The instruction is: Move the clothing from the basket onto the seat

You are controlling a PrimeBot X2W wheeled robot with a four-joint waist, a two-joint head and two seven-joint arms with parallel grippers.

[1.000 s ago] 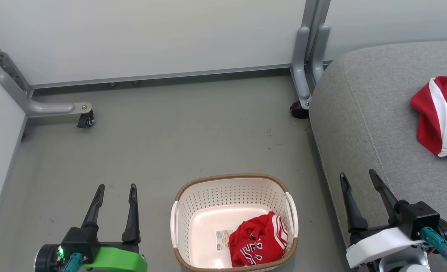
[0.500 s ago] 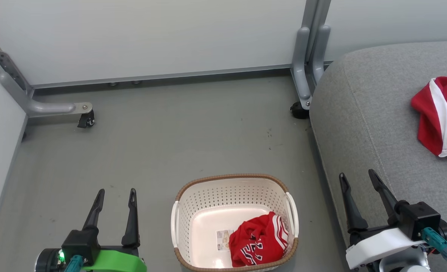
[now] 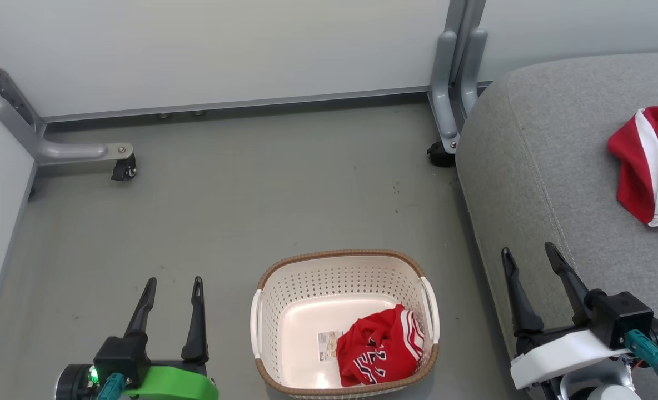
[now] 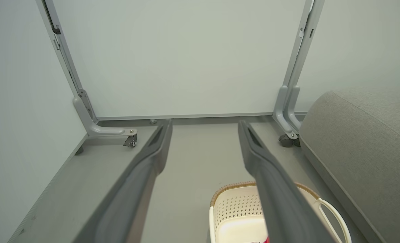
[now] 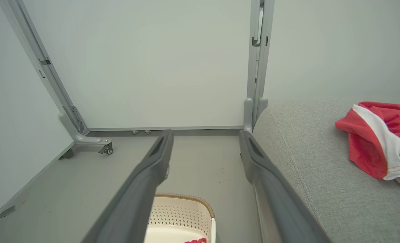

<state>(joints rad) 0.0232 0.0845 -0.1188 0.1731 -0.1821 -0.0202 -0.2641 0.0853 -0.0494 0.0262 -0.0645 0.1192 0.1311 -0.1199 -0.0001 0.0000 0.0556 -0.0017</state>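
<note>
As it lies, the basket [image 3: 337, 253] seems crosswise.

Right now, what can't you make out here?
Head view: red garment on the seat, cut off by the right edge.
Head view: basket label, print too small.
Head view: numerals on the basket's garment, partly folded under.
Left wrist view: basket, mostly hidden by a finger and the bottom edge.

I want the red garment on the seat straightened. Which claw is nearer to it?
Right. The right claw hovers at the edge of the seat, short of the garment; the left claw is beyond the basket.
</note>
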